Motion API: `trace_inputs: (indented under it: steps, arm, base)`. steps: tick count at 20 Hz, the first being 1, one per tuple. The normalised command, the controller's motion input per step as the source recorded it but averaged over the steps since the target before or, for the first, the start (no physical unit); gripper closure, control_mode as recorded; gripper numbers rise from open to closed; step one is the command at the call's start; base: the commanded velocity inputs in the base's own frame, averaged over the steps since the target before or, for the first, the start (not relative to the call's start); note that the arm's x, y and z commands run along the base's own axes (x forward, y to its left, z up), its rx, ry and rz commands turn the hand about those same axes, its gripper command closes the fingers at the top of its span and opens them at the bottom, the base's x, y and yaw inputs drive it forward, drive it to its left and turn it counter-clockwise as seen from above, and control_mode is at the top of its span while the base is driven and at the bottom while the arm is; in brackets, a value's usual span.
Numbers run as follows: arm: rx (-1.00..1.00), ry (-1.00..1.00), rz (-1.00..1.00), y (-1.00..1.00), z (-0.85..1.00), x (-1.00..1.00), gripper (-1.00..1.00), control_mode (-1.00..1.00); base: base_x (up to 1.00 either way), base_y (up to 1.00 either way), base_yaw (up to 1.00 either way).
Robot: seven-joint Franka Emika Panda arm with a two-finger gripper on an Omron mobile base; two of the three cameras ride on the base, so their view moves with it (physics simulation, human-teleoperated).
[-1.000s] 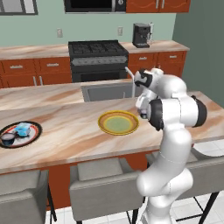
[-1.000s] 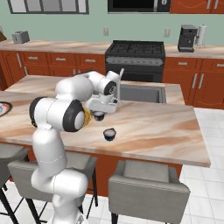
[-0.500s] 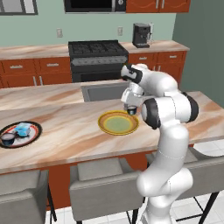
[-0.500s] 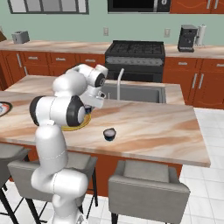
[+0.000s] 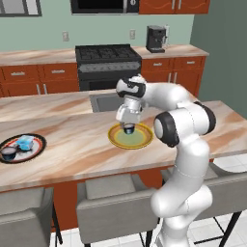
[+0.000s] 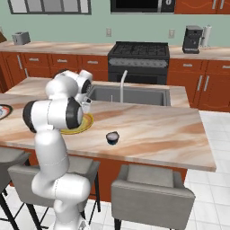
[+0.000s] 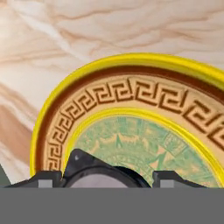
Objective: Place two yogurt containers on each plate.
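Note:
My gripper (image 5: 128, 124) hangs just above the yellow plate (image 5: 140, 140) with the greenish centre and is shut on a dark yogurt container (image 5: 128, 130). In the hand view that cup (image 7: 100, 173) sits between my fingertips (image 7: 46, 179), over the plate's green middle (image 7: 144, 140). A second dark container (image 6: 112, 137) stands on the counter to the right of the yellow plate (image 6: 85, 125). At the far left, the black plate with the red-orange ring (image 5: 36, 147) holds a light blue container (image 5: 24, 142) and a dark one (image 5: 8, 152).
A sink (image 6: 130, 95) with a tall faucet (image 6: 122, 81) is set in the counter just behind the yellow plate. Grey stools (image 5: 113, 202) line the counter's near edge. A stove (image 5: 108, 60) and a coffee machine (image 5: 155, 38) stand along the back wall.
The arm has swung left and down, carrying the dark container from right of the yellow plate to just above it. The other containers and plates have stayed put.

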Motion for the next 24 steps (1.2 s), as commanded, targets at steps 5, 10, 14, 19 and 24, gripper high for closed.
trace_inputs:
  steps: [5,10,14,19,24]
  arm:
    - [0.0,-0.01,0.01,0.39,-0.19,-0.01,1.0,-1.0]
    - [0.0,-0.04,0.05,0.11,-0.18,-0.01,1.0,-1.0]
    - [0.0,-0.13,0.07,0.02,-0.01,-0.08,-1.0,-1.0]
    - [0.01,-0.13,0.04,0.0,0.04,-0.11,-1.0,-1.0]
    - [0.01,-0.06,0.01,-0.01,0.04,-0.04,-1.0,-1.0]
  base:
    - [0.0,0.0,0.0]
    - [0.0,0.0,0.0]
    - [0.0,0.0,0.0]
    - [0.0,0.0,0.0]
    - [0.0,0.0,0.0]
